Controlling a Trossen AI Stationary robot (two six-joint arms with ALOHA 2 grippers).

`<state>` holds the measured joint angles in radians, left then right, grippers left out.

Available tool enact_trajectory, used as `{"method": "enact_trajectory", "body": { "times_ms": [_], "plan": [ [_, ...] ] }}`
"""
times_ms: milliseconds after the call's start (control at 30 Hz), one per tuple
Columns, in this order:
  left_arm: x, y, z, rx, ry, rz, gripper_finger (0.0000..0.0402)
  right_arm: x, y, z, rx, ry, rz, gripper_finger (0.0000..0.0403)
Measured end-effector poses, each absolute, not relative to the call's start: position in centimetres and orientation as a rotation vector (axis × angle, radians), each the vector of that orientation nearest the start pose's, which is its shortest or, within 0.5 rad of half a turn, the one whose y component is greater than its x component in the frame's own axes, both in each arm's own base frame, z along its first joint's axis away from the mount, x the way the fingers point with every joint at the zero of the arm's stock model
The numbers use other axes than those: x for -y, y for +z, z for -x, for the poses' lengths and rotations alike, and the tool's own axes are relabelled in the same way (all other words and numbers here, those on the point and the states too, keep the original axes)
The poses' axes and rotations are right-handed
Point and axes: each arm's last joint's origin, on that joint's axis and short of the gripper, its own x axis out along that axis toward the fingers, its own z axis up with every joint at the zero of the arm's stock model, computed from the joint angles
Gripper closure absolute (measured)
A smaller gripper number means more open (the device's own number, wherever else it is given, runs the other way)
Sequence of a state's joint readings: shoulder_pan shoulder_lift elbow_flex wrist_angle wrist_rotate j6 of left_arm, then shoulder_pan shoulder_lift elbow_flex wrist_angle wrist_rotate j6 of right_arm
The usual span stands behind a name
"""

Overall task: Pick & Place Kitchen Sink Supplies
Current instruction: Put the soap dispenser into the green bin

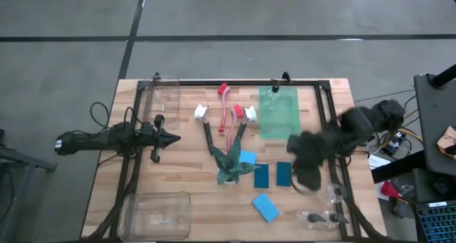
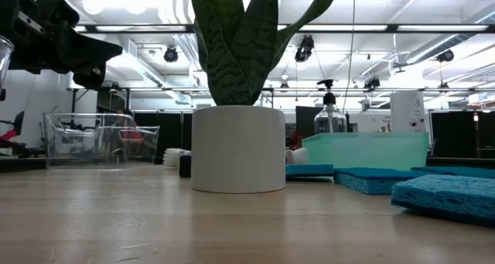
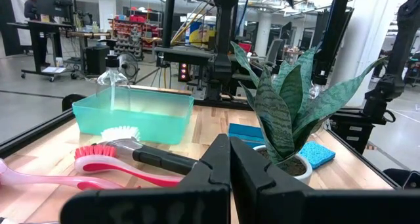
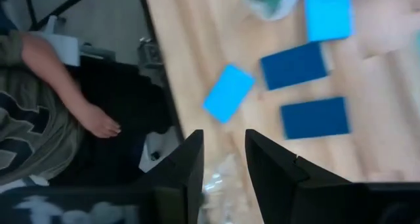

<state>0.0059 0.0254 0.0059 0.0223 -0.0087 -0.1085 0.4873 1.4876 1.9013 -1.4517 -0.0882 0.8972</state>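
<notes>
Several dish brushes with red (image 1: 223, 90) or white (image 1: 201, 113) heads lie on the table's far middle. Blue (image 1: 266, 207) and teal (image 1: 261, 175) sponges lie flat around the potted plant (image 1: 231, 164). Clear bottles (image 1: 318, 216) lie at the near right corner. My right gripper (image 1: 308, 180) hovers open above the table beside the teal sponges (image 4: 315, 117), its fingers (image 4: 266, 161) standing over a blurred clear thing (image 4: 222, 178). My left gripper (image 1: 174, 137) is shut and empty at the left, pointing toward the brushes (image 3: 92, 153).
A teal bin (image 1: 278, 113) with a pump bottle (image 1: 273, 93) stands at the far right. Clear containers stand at the far left (image 1: 164, 95) and near left (image 1: 160, 214). A person's arm (image 4: 72, 99) shows beyond the table's edge near my right gripper.
</notes>
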Motion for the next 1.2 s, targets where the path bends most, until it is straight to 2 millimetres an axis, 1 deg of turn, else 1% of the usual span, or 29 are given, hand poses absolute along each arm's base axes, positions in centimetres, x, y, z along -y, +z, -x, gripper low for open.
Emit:
{"method": "enact_trajectory", "body": {
  "times_ms": [67, 133, 233, 300, 367, 433, 533, 667, 800, 933, 1200],
  "plan": [
    [-0.1, 16.6, -9.9, 0.004, 0.015, 0.109, 0.0401, -13.3, 43.7, -21.3, -1.161, 0.042, -0.617, 0.0287],
    [-0.1, 16.6, -9.9, 0.004, 0.015, 0.109, 0.0401, -14.8, 43.6, -20.4, -1.172, 0.045, -0.619, 0.0283],
    [-0.1, 16.6, -9.9, 0.004, 0.015, 0.109, 0.0401, -16.9, 42.8, -19.1, -1.191, 0.017, -0.613, 0.0274],
    [-0.1, 16.6, -9.9, 0.004, 0.015, 0.109, 0.0401, -18.4, 41.9, -18.1, -1.244, 0.008, -0.603, 0.0266],
    [-0.1, 16.6, -9.9, 0.004, 0.015, 0.109, 0.0401, -19.6, 40.8, -16.9, -1.353, -0.020, -0.585, 0.0258],
    [-0.1, 16.6, -9.9, 0.004, 0.015, 0.109, 0.0401, -20.5, 39.7, -16.3, -1.445, -0.067, -0.592, 0.0250],
    [-0.1, 16.6, -9.9, 0.004, 0.015, 0.109, 0.0401, -21.6, 39.1, -15.7, -1.479, -0.080, -0.606, 0.0235],
    [-0.1, 16.6, -9.9, 0.004, 0.014, 0.109, 0.0401, -22.8, 38.5, -15.4, -1.484, -0.080, -0.577, 0.0210],
    [-0.1, 16.6, -9.9, 0.004, 0.015, 0.109, 0.0401, -23.9, 37.6, -15.6, -1.506, -0.083, -0.534, 0.0194],
    [-0.1, 16.6, -9.9, 0.004, 0.015, 0.109, 0.0401, -25.0, 36.6, -16.2, -1.535, -0.083, -0.520, 0.0189],
    [-0.1, 16.6, -9.9, 0.004, 0.015, 0.109, 0.0401, -25.7, 36.0, -16.7, -1.529, -0.081, -0.524, 0.0188]
  ]
}}
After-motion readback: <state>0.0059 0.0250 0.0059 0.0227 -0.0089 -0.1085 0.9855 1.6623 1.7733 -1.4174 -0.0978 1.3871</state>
